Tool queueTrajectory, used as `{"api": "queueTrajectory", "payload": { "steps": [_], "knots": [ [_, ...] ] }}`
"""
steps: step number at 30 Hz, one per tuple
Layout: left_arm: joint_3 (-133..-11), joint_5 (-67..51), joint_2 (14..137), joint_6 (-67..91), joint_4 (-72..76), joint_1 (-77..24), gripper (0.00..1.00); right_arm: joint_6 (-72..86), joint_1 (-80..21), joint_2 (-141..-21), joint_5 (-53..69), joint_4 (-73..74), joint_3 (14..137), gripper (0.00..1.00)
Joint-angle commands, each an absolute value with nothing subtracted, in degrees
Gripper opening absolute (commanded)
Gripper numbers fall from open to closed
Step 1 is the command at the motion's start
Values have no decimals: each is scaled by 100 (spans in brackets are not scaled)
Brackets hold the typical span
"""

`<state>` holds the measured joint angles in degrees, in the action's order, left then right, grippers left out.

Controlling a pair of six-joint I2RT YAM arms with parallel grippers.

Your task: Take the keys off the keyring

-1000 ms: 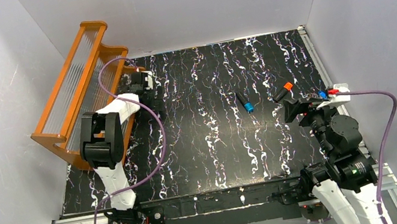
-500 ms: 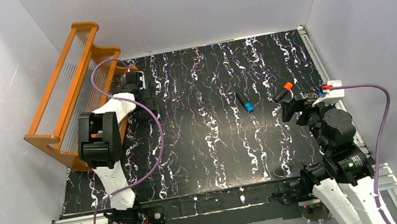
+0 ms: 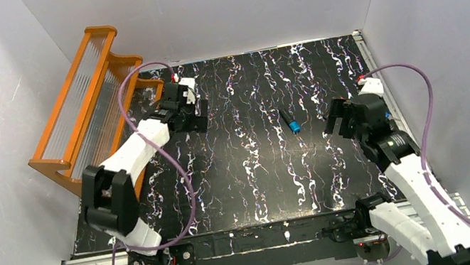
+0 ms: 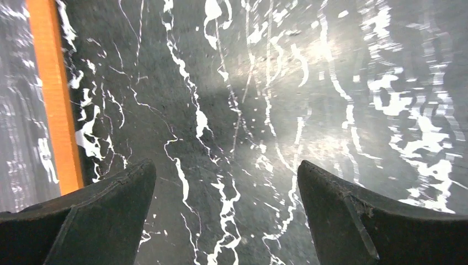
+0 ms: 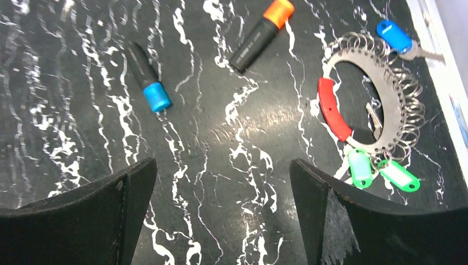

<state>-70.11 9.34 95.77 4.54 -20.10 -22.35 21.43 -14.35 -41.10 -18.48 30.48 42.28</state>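
The keyring (image 5: 401, 83), a silver ring strung with many small loops and a red segment (image 5: 333, 109), lies flat on the mat at the right of the right wrist view. On it hang a blue-headed key (image 5: 394, 35) and two green-tagged keys (image 5: 360, 167). My right gripper (image 5: 222, 165) is open and empty, hovering above the mat just left of the ring. In the top view the right gripper (image 3: 340, 123) hides the ring. My left gripper (image 4: 226, 165) is open and empty over bare mat, left of centre in the top view (image 3: 195, 119).
A black cylinder with a blue tip (image 5: 148, 77) and one with an orange tip (image 5: 261, 34) lie left of the ring. An orange rack (image 3: 87, 107) stands at the far left; its edge (image 4: 55, 99) shows beside the left gripper. The mat's white right border (image 5: 441, 61) runs close by the ring.
The left gripper has swung right, away from the orange rack and out over the mat. The right arm has come down over the keyring and now covers it in the top view.
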Motion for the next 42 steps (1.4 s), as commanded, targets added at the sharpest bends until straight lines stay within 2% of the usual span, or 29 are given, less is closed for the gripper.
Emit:
{"api": "queueTrajectory", "payload": {
  "steps": [1, 8, 17, 23, 32, 42],
  "knots": [
    [-6788, 758, 8541, 542, -2133, -2347, 98, 2446, -1416, -4692, -2137, 3474, 4644, 99],
    [-5956, 872, 7136, 524, -1581, -2780, 98, 2472, -1190, -5929, -2333, 3709, 5165, 99],
    [-5840, 1066, 7128, 388, -1460, -3075, 98, 2006, 290, -7374, -1241, 2893, 5188, 92],
    [-5791, 1076, 7221, 379, -1386, -3175, 98, 1427, 876, -8060, -573, 2261, 5185, 86],
    [-5723, 1156, 7181, 232, -1310, -3324, 98, 818, 1364, -8837, -35, 1970, 5317, 71],
    [-5685, 1085, 7089, 186, -1242, -3366, 98, 502, 1547, -9146, 95, 1795, 5127, 61]
  ]
}}
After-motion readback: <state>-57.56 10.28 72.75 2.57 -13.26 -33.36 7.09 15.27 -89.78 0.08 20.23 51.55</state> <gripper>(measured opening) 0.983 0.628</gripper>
